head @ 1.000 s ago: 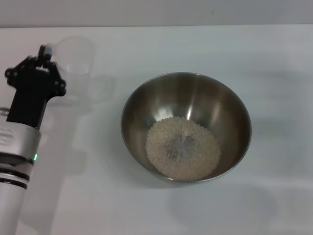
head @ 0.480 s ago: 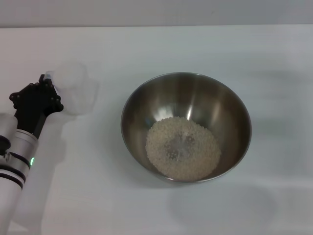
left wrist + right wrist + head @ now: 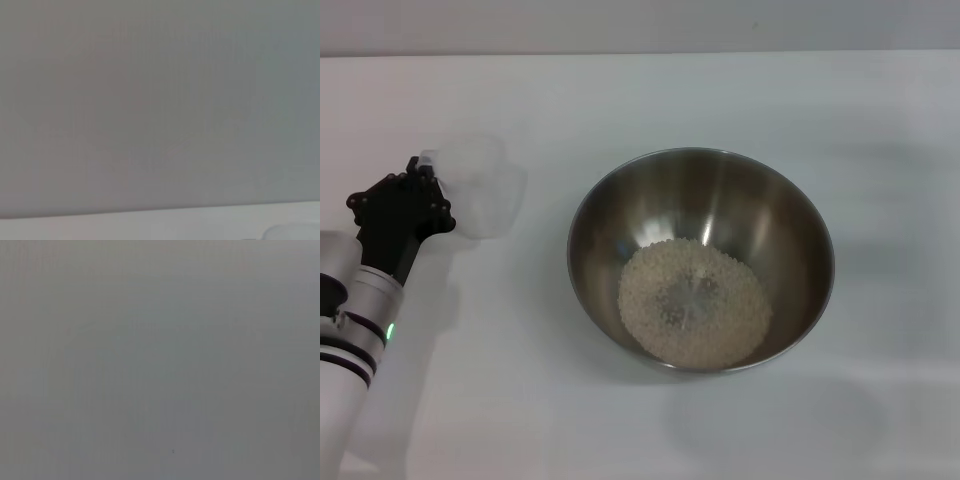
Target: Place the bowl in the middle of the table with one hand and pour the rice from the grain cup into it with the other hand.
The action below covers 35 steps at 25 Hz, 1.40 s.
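White bench [image 3: 650, 100] is seen bearing the bowl [image 3: 790, 215] near its middle, the rice [image 3: 694, 302] heaped inside. Toward the left edge the emptied grain cup [image 3: 475, 185] has been drawn back and lowered over the last second, grasped in the left pincer [image 3: 418, 180]. Pouring is judged complete; the right pincer is out of view.
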Each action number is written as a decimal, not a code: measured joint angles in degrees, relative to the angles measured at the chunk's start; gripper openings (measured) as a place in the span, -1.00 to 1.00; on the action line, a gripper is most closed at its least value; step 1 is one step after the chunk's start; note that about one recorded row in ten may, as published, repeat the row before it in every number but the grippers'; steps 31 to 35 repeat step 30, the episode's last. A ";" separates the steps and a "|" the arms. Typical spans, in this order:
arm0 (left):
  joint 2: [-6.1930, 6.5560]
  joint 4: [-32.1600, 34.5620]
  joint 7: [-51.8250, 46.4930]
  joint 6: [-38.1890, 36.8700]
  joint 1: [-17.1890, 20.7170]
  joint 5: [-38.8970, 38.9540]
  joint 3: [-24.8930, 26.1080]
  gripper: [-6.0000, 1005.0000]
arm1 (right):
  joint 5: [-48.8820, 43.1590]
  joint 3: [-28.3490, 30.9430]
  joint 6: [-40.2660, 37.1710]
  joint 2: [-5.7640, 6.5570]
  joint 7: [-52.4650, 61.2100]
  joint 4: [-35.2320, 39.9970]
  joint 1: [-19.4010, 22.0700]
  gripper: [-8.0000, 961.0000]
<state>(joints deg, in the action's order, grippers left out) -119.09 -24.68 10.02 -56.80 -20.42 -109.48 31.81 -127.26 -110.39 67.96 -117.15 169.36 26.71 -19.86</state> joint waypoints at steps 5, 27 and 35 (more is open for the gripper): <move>0.05 -0.14 -0.02 1.24 0.02 0.00 -0.07 -0.89 | -0.01 -0.05 -0.10 0.08 0.00 0.00 -0.01 -0.01; 0.29 -0.04 -7.68 -22.58 8.96 -6.61 -2.41 0.20 | -0.92 -0.41 -0.18 -0.72 0.00 -0.41 0.22 -0.01; 0.27 0.09 -7.68 -25.89 8.32 -6.64 -2.60 0.20 | -2.86 -0.48 -0.09 -1.24 0.00 -0.69 0.42 -0.01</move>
